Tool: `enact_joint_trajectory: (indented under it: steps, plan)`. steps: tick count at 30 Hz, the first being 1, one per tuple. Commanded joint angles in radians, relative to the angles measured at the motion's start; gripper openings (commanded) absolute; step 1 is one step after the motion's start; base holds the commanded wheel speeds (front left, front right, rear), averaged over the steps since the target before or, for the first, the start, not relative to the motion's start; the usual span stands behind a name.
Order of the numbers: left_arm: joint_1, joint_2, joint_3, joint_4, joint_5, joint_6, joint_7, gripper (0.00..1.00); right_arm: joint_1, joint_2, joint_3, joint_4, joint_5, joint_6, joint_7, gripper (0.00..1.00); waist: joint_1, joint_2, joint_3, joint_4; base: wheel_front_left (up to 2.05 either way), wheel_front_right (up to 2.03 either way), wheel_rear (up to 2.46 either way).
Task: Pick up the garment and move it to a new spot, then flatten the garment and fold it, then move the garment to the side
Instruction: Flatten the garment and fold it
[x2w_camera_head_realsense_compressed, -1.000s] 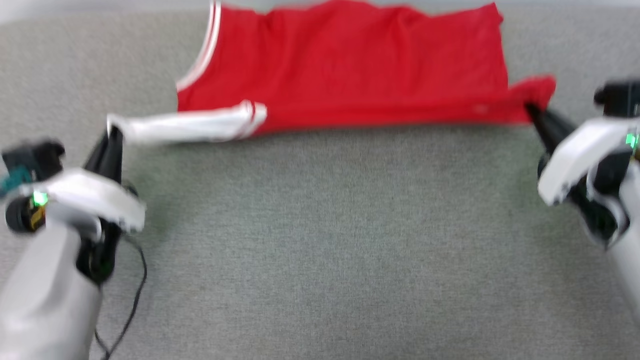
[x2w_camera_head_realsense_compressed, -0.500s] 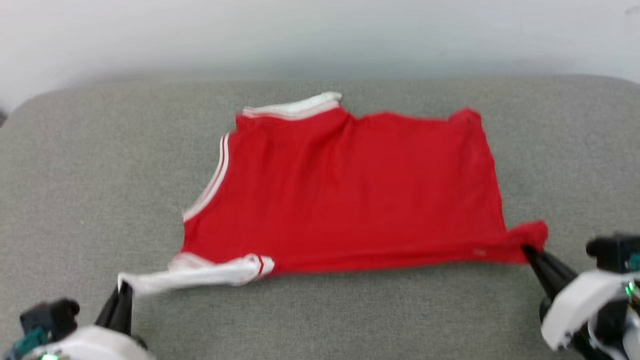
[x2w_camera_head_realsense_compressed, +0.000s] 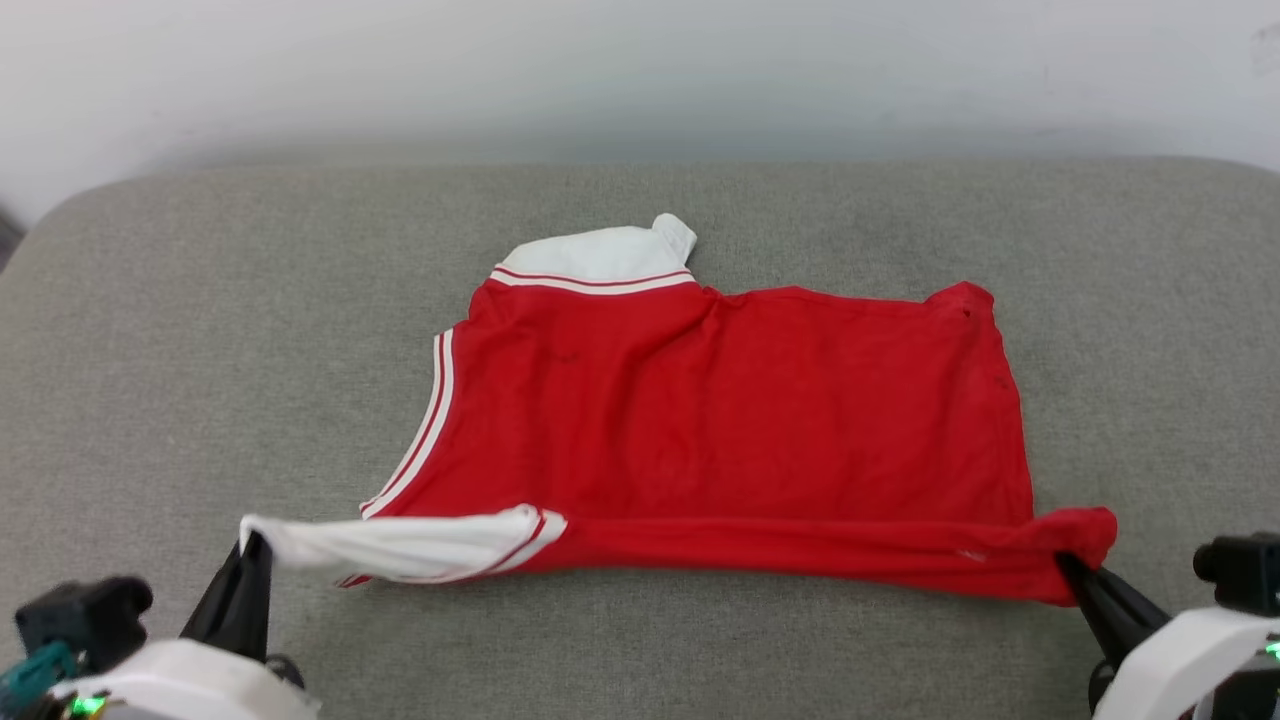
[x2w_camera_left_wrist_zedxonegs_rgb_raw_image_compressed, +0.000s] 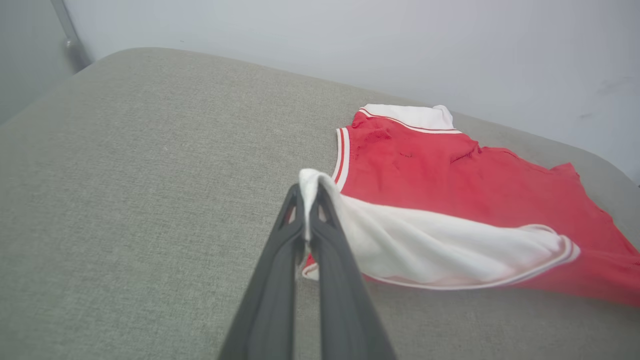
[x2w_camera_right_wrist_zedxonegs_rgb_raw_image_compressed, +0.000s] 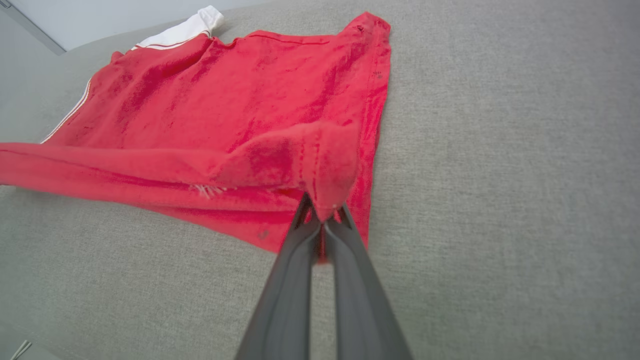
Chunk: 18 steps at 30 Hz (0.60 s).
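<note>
While left gripper (x2w_camera_head_realsense_compressed: 251, 548) and right gripper (x2w_camera_head_realsense_compressed: 1066, 563) pinch the garment (x2w_camera_head_realsense_compressed: 720, 420), its edge seems raised.

There is one garment (x2w_camera_head_realsense_compressed: 720, 410), one grey padded surface (x2w_camera_head_realsense_compressed: 200, 330) and two tools, the left tool (x2w_camera_head_realsense_compressed: 251, 546) and the right tool (x2w_camera_head_realsense_compressed: 1066, 563).

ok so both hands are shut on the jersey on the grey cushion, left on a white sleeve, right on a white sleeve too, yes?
Not quite. The right hand is shut on a red corner of the jersey, not a white sleeve; the right wrist view shows it. The rest is right: left hand shut on the white sleeve, jersey on the grey cushion.
</note>
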Motion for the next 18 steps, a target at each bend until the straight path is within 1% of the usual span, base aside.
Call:
enact_joint_trajectory:
  steps: [1, 6, 12, 18]
  plan:
    - [-0.035, -0.002, -0.005, 0.006, 0.007, -0.008, 0.005, 0.00, -0.029, 0.005, -0.005, 0.005, -0.007, -0.002, 0.011, 0.00, 0.0002, 0.0000, 0.014, -0.003, 0.00, 0.00, 0.00]
    - [-0.181, -0.021, -0.045, 0.088, 0.017, -0.062, 0.012, 0.00, -0.124, 0.006, 0.006, 0.065, -0.013, -0.002, 0.044, 0.00, 0.0002, 0.0000, 0.068, -0.011, 0.00, 0.00, 0.00]
    - [-0.350, -0.061, -0.068, 0.246, 0.015, -0.134, -0.018, 0.00, -0.247, -0.014, 0.034, 0.158, -0.009, -0.002, 0.049, 0.00, 0.0002, 0.0000, 0.152, -0.011, 0.00, 0.00, 0.00]
    - [-0.481, -0.102, -0.102, 0.424, -0.002, -0.218, -0.018, 0.00, -0.354, -0.033, 0.086, 0.259, -0.012, -0.002, 0.038, 0.00, 0.0002, 0.0000, 0.219, -0.012, 0.00, 0.00, 0.00]
